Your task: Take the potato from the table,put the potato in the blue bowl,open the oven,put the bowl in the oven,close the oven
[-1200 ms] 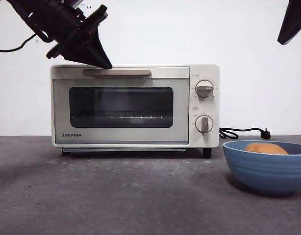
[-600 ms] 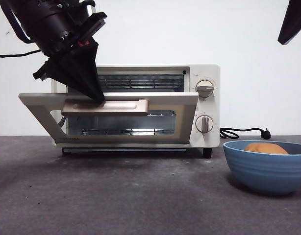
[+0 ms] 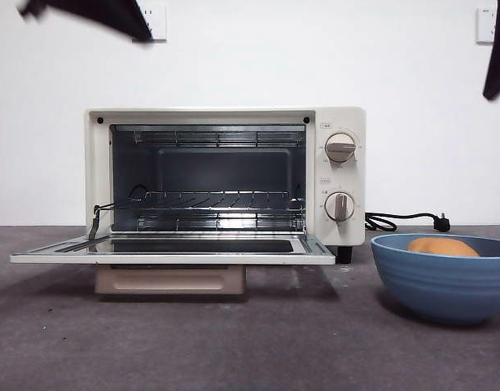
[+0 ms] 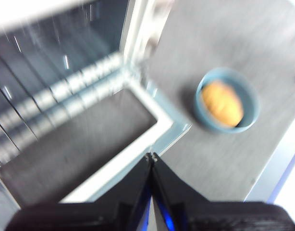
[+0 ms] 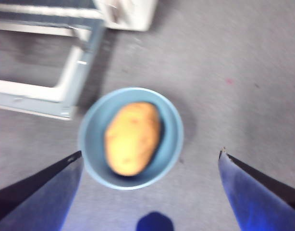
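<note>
Oven: sitting on the desk toward the left, cream-white, its door lying fully open and flat, just above the desk surface, with the beige handle hanging under its front edge.
Oven inside: showing a wire rack across the cavity and heating bars near the roof; two round knobs sitting one above the other on the right panel.
Potato: lying inside the blue bowl, tan-orange, filling much of the bowl's floor; from the front only its top is showing above the rim.
Blue bowl: standing on the desk to the right of the oven, near the open door's corner but apart from it.
Left gripper: hanging above the open door's front edge, jaws pressed together and clenched on nothing; its picture is blurring with motion.
Right gripper: hanging directly above the bowl, jaws spread wide and released, one on either side of the bowl in its own view, touching nothing.
Front view: showing both arms only as dark tips at the top corners.
Power cord: lying on the desk behind the bowl, trailing from the oven's right side.
</note>
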